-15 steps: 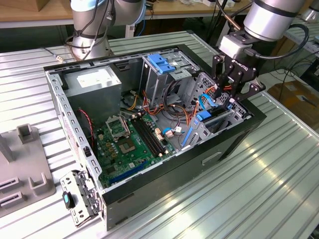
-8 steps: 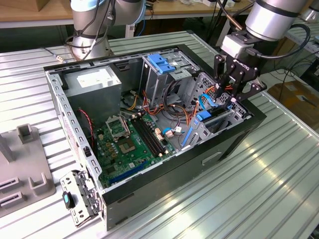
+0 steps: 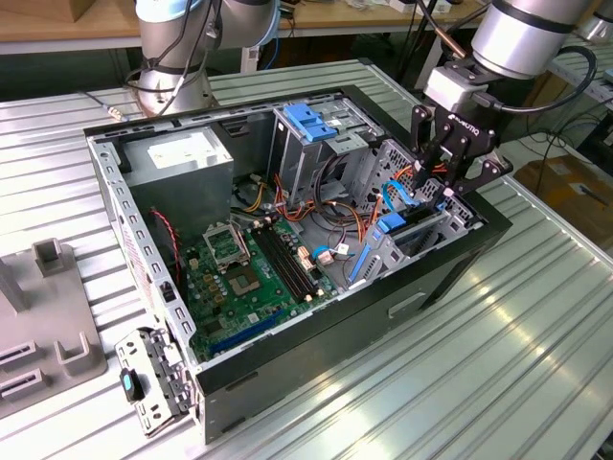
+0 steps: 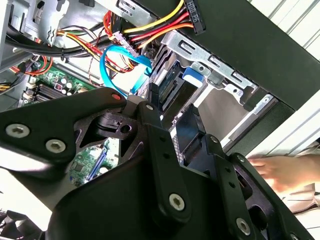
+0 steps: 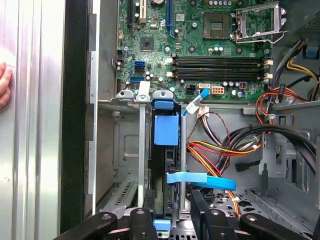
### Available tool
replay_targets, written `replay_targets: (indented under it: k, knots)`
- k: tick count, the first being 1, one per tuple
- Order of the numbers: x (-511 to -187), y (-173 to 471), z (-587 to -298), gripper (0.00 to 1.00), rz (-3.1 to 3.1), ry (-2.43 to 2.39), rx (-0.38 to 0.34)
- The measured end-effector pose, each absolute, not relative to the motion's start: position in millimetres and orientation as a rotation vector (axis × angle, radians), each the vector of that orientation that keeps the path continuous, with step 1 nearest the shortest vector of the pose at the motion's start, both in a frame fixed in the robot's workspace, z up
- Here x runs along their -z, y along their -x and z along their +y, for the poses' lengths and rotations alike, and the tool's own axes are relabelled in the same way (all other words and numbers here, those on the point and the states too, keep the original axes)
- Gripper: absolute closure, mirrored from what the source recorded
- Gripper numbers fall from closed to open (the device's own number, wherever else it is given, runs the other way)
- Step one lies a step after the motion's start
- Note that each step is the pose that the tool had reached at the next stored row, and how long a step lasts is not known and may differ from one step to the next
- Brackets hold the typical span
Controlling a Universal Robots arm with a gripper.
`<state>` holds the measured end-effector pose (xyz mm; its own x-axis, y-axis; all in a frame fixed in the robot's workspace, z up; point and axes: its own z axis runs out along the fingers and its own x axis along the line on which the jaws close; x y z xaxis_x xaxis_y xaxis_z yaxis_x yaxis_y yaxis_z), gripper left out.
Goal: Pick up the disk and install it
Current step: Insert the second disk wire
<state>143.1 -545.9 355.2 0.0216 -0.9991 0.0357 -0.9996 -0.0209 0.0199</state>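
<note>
The open computer case lies on its side on the ribbed metal table, motherboard exposed. At the case's drive cage, the disk stands on edge in a slot (its blue frame shows at the end). The gripper straddles the disk's near edge, fingers apart, contact unclear. A hand rests beside the case.

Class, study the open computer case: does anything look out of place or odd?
A person's hand rests beside the case near the gripper; a loose blue cable crosses the bay holding the disk.
</note>
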Motion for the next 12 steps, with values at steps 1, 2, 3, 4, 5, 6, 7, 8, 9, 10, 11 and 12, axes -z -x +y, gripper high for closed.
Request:
replay_targets:
  k: [1, 2, 3, 4, 5, 6, 7, 8, 9, 10, 11, 12]
  knots:
    - [-355.2, -143.1, -545.9, 0.58, -2.170, -2.217, -0.018]
    - [-355.2, -143.1, -545.9, 0.58, -2.170, -2.217, -0.018]
    - [-355.2, -143.1, -545.9, 0.58, -2.170, -2.217, -0.018]
    - [-355.2, -143.1, -545.9, 0.58, -2.170, -2.217, -0.018]
    - [-355.3, -143.1, -545.9, 0.58, -2.170, -2.217, -0.018]
    - [-356.3, -143.1, -545.9, 0.58, -2.170, -2.217, -0.018]
    - [-357.1, -143.1, -545.8, 0.58, -2.170, -2.217, -0.018]
    - [-357.9, -143.1, -545.8, 0.58, -2.170, -2.217, -0.018]
    - [-358.7, -143.1, -545.8, 0.58, -2.170, -2.217, -0.018]
    - [-359.5, -143.1, -545.8, 0.58, -2.170, -2.217, -0.018]
    - [-360.3, -143.1, -545.8, 0.58, -2.170, -2.217, -0.018]
    - [-360.5, -143.1, -545.7, 0.58, -2.170, -2.217, -0.018]
